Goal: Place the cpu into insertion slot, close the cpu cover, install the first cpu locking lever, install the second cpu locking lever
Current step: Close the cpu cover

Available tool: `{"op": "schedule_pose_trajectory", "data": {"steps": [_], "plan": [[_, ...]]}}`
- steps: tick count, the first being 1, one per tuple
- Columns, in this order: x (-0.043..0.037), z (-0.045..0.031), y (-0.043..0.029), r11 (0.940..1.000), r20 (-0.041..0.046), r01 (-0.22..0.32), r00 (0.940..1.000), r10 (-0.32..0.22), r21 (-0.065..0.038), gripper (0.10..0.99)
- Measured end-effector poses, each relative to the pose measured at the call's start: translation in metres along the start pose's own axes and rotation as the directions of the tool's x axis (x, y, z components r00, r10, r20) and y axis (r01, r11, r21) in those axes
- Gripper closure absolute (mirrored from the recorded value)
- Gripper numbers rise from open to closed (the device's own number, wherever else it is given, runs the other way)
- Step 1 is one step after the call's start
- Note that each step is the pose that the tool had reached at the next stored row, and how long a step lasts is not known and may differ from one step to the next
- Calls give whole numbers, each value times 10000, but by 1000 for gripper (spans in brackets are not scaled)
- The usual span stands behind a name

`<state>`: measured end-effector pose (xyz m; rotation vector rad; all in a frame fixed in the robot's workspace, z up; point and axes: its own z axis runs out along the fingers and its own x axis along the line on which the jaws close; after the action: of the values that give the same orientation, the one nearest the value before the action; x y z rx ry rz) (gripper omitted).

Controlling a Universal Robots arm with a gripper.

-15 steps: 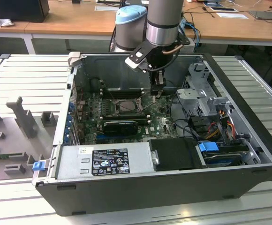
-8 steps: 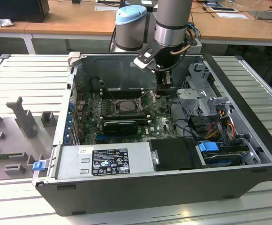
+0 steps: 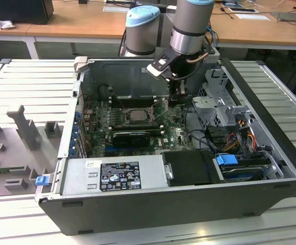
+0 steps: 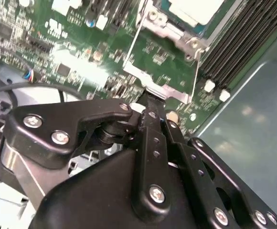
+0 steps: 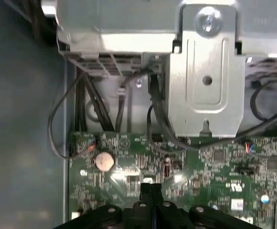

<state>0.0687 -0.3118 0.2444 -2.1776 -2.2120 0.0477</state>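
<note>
gripper (image 4: pixel 150 109): fingers are being shown pressed together, nothing clamped between them | tip is being held low over the green board (image 5: pixel 215 162), close beside the silvery edge of the cpu cover (image 4: pixel 163 29) | cpu (image 3: pixel 138 115) is being seen seated in the insertion slot (image 3: pixel 122 117), with the cover still open

the cpu (image 4: pixel 196 9) and its insertion slot (image 4: pixel 176 32) run off the second wrist view's edge.
</note>
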Motion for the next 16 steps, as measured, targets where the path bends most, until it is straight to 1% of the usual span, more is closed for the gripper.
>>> {"op": "schedule_pose_trajectory", "data": {"steps": [1, 4, 7, 9, 11, 14, 16], "plan": [[0, 0, -5, 10000, 1, -2, 10000, 2, 40, 980], [1, 4, -90, 10000, 1, 21, 10000, -21, 41, 980], [3, 11, -226, 10000, 3, 47, 10000, -47, 30, 980], [4, 14, -291, 10000, 3, 53, 10000, -53, 25, 980], [6, 19, -393, 10000, 3, 58, 10000, -58, 19, 980], [7, 23, -478, 10000, 3, 64, 10000, -64, 15, 980], [8, 42, -556, 10000, 5, 78, 10000, -78, 3, 980]]}}
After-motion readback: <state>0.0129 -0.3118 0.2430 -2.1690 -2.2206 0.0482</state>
